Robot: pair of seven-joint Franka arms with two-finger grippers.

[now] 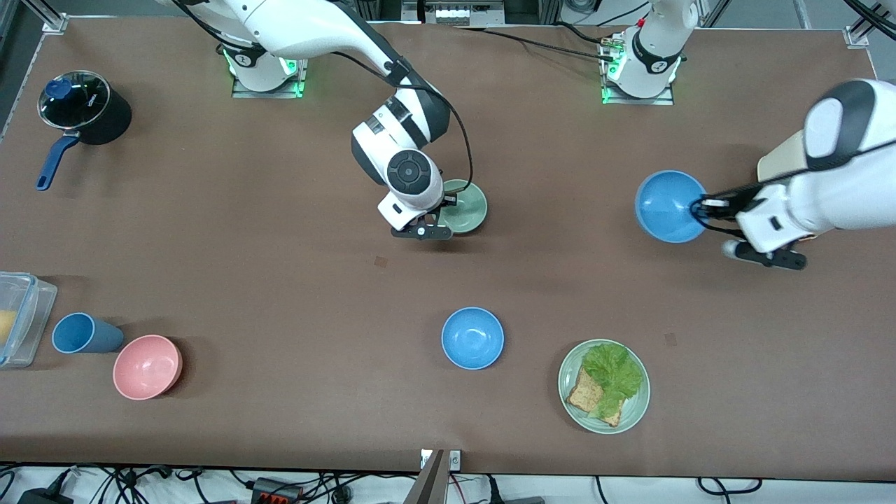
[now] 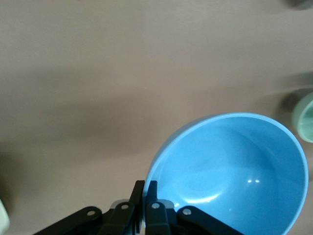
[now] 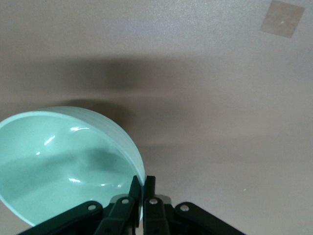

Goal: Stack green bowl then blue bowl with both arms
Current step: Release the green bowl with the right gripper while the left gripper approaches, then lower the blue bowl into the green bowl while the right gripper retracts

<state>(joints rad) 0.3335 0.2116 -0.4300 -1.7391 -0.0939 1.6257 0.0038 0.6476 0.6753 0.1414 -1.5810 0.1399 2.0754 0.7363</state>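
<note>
While clamped on rims, right gripper (image 1: 439, 222) lifts green bowl (image 1: 465, 207), left gripper (image 1: 708, 210) blue bowl (image 1: 670, 206), over brown table (image 1: 280, 280).

**Hidden, cropped and unclear**

Small pale mint-green plastic bowl (image 1: 467, 208): only slightly covered at its left edge in the front view by the right arm's wrist and black two-finger gripper (image 1: 449, 201); cut by the picture's edge in the right wrist view (image 3: 58, 161).

Bright sky-blue plastic bowl held by the left gripper (image 1: 702, 205): rim hidden at the pinch point in the front view (image 1: 670, 206), lower part cropped in the left wrist view (image 2: 234, 171).

Clear plastic container (image 1: 24, 315) toward the right arm's end of the table: cut off by the front view's edge, yellow contents unidentifiable.

Pale green shape (image 2: 305, 117) in the left wrist view: blurred and cropped, identity unclear.
</note>
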